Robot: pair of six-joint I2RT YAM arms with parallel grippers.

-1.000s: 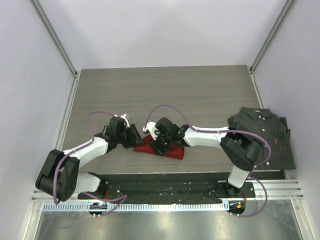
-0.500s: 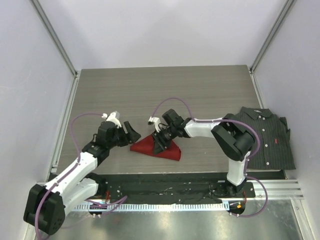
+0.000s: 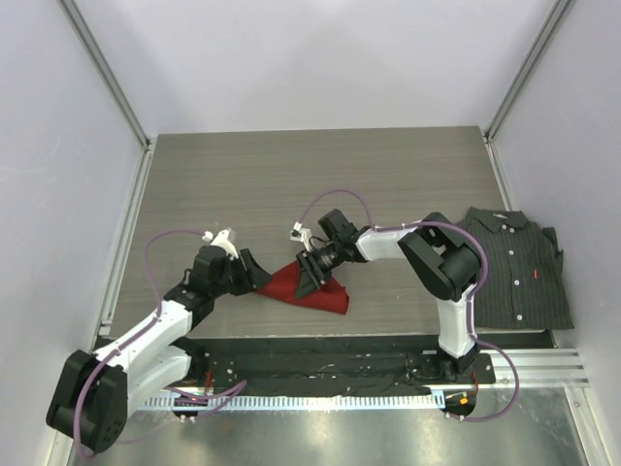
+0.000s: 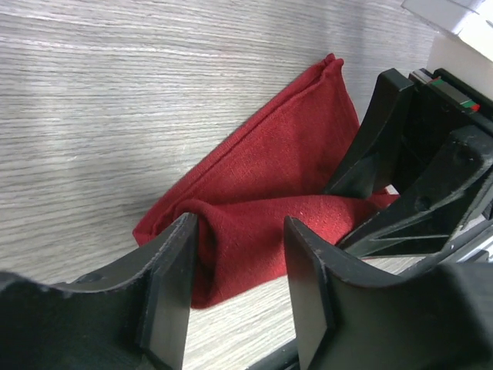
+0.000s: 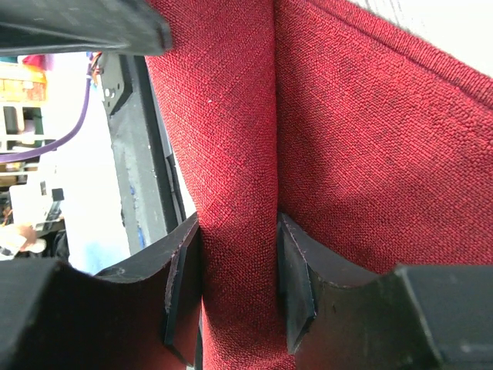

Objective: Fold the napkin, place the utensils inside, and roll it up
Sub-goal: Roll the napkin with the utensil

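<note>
The deep-red napkin [image 3: 326, 297] lies partly rolled near the table's front edge. In the left wrist view [image 4: 285, 146] it shows a flat triangular layer with a rolled fold along its near side. My right gripper [image 3: 312, 276] is shut on that rolled fold, which fills the gap between its pads in the right wrist view [image 5: 239, 231]. My left gripper [image 3: 259, 277] is open at the napkin's left end, with the roll's tip just ahead of its fingertips [image 4: 243, 225]. No utensils show; they are hidden or out of view.
A dark pinstriped shirt [image 3: 514, 267] lies folded at the table's right edge. The grey wood-grain table [image 3: 320, 175] stretches back behind the napkin. A black rail [image 3: 320, 349] runs along the near edge by the arm bases.
My left gripper still sits open at the napkin's left end. My right gripper stays clamped on the roll, and the napkin has shifted slightly.
</note>
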